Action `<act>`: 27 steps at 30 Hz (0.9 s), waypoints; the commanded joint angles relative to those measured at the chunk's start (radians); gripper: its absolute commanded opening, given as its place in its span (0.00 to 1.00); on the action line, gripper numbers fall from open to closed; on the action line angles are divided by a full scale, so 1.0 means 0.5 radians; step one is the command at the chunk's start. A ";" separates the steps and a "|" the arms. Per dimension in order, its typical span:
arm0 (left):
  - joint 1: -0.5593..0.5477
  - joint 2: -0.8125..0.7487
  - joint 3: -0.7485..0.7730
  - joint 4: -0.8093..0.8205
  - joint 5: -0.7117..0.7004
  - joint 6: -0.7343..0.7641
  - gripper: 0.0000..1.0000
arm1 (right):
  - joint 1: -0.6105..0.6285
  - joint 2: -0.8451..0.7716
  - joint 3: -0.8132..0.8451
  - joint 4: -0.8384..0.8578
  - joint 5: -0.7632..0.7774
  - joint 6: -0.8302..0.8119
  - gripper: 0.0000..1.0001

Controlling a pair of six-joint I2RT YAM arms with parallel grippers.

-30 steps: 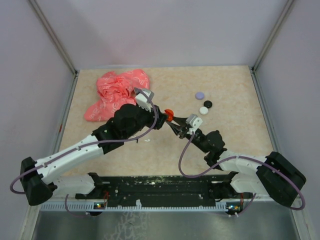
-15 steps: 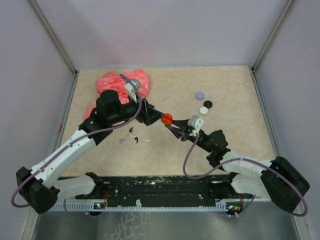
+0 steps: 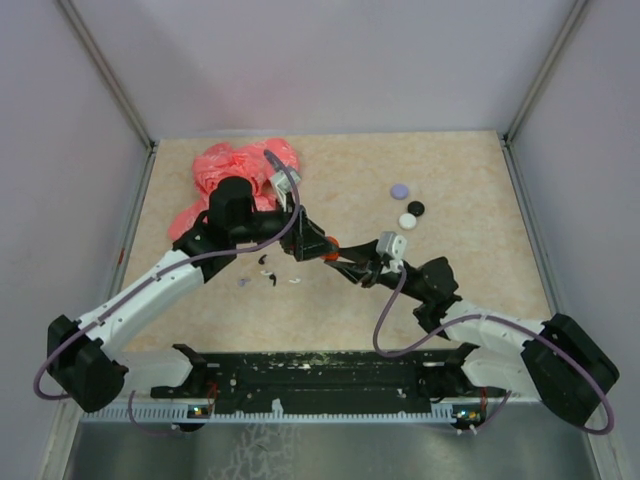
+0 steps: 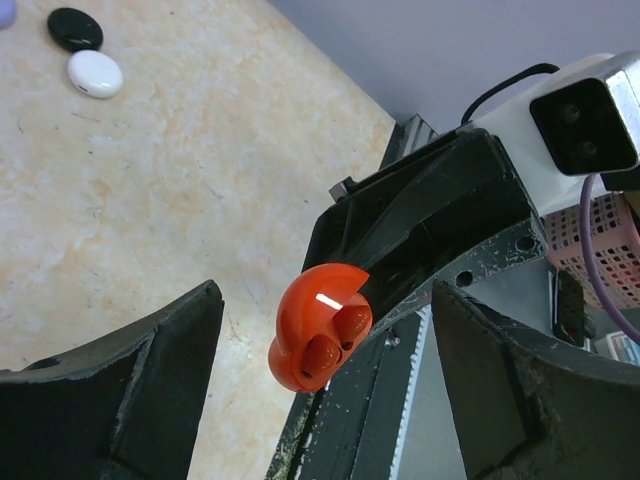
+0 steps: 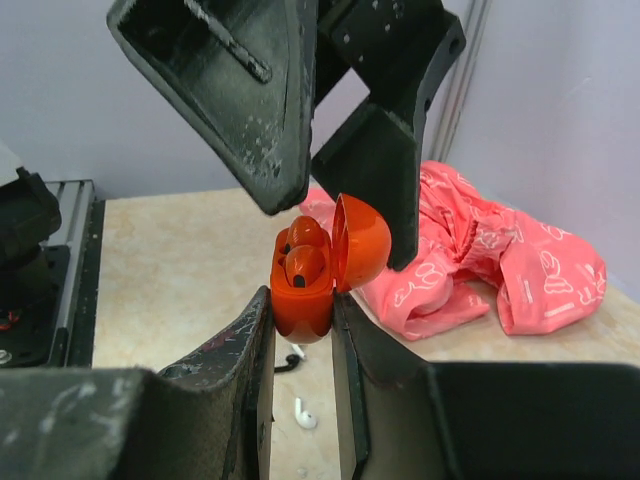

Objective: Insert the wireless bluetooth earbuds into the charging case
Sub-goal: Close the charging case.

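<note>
Since a second ago my left arm (image 3: 170, 285) has swung away to the left and reached back in. Its pincer has spread wide, and the small buds the arm was hiding now show on the worktop (image 3: 450, 170).

A crumpled pink bag (image 3: 225, 175) lies at the far left, behind that arm. My left pincer (image 4: 325, 300) stands wide apart with nothing in it, one finger on either side of the red case (image 4: 315, 335) and touching neither side. My right pincer (image 5: 300, 315) is clamped tight on the lower body of that case and holds it up off the worktop, near the middle. The lid is tipped open, and two red buds (image 5: 303, 262) look seated inside. Three round discs (image 3: 407, 220) sit close together right of the middle. The loose earbuds (image 3: 268, 272) lie on the worktop just near and left of the case; some are black and some white, and a small one looks purplish.

My worry is the lid. If my left fingers close or drift from here, one could catch the open lid and snap it shut, or twist the case in my right pincer's narrow hold so that it drops. A knock could also shake the seated buds out. My two pincers are crowded together, so they may bump each other.
</note>
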 commanded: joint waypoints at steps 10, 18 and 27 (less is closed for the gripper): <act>0.011 -0.003 -0.024 0.275 0.415 -0.101 0.78 | -0.086 0.131 0.097 0.309 -0.155 0.317 0.00; 0.011 -0.044 -0.052 0.296 0.430 -0.080 0.77 | -0.127 0.179 0.070 0.311 -0.150 0.453 0.00; 0.040 -0.121 0.004 -0.082 -0.040 0.149 0.81 | -0.195 0.158 0.072 -0.009 0.017 0.640 0.00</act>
